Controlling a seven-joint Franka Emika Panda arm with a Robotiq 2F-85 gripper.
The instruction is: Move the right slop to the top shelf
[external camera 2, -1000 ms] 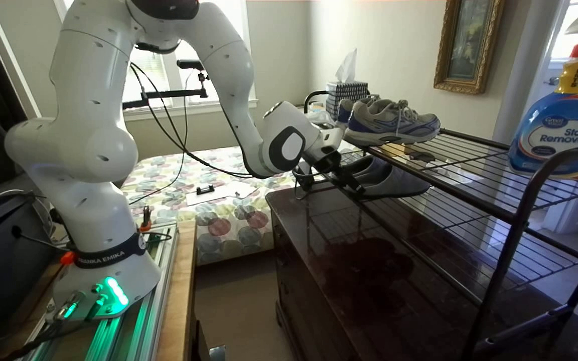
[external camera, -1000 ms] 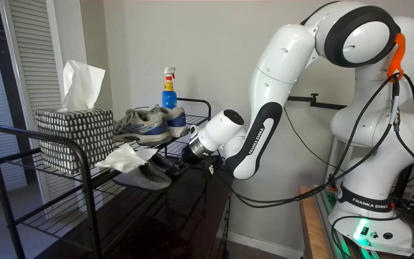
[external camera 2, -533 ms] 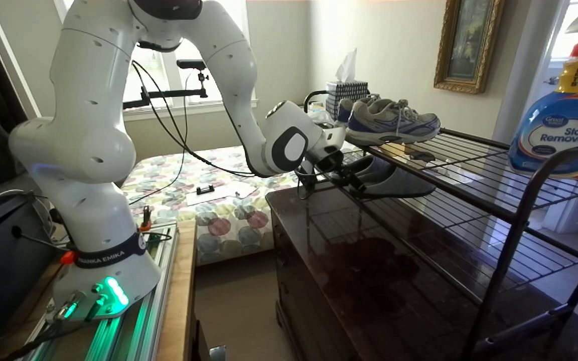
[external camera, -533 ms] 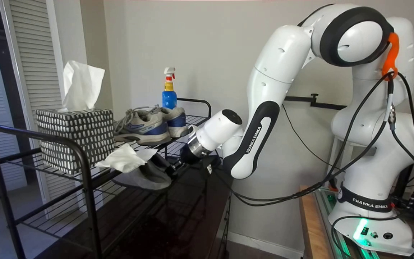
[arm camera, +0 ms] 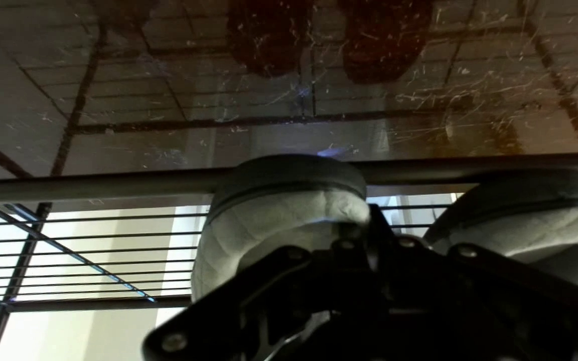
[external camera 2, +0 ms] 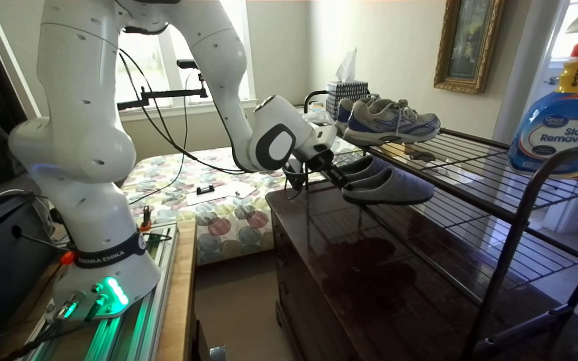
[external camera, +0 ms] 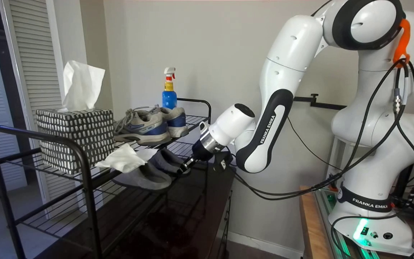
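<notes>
Far left, a louvred door [external camera: 34, 64]. Next, the black rack [external camera: 87, 187], glossy dark dresser [external camera 2: 314, 225] below. Its top shelf [external camera 2: 449, 188] carries a patterned tissue box [external camera: 74, 140] with one sheet sticking up, a loose white tissue [external camera: 126, 158] at the front edge, a pair of grey-and-blue sneakers [external camera: 146, 126], then a blue spray bottle [external camera: 169, 97], upright, at the end opposite the box.

Lower tier [external camera: 49, 203]: grey mate [external camera: 146, 178], toe pointing away from the robot, partly covered by the tissue from here. Just beside it, the right slop [external camera: 167, 162], same heading, so one level under the top shelf. Its heel juts out over the front rail [arm camera: 118, 187]; can't tell whether the sole bears on the wires.

Gripper [external camera: 182, 169] comes in tilted, low, at that heel. Jaws narrow, nipping the slop's heel collar on the side facing the mate; wrist view has the tips there, between the two heels. Inner finger too dark to make out well.

Right of that, white arm [external camera: 279, 75], bent high, orange clip [external camera: 403, 41] on it. Far right, base [external camera: 379, 223], green light lit, on a wood-edged table [external camera: 309, 223].
</notes>
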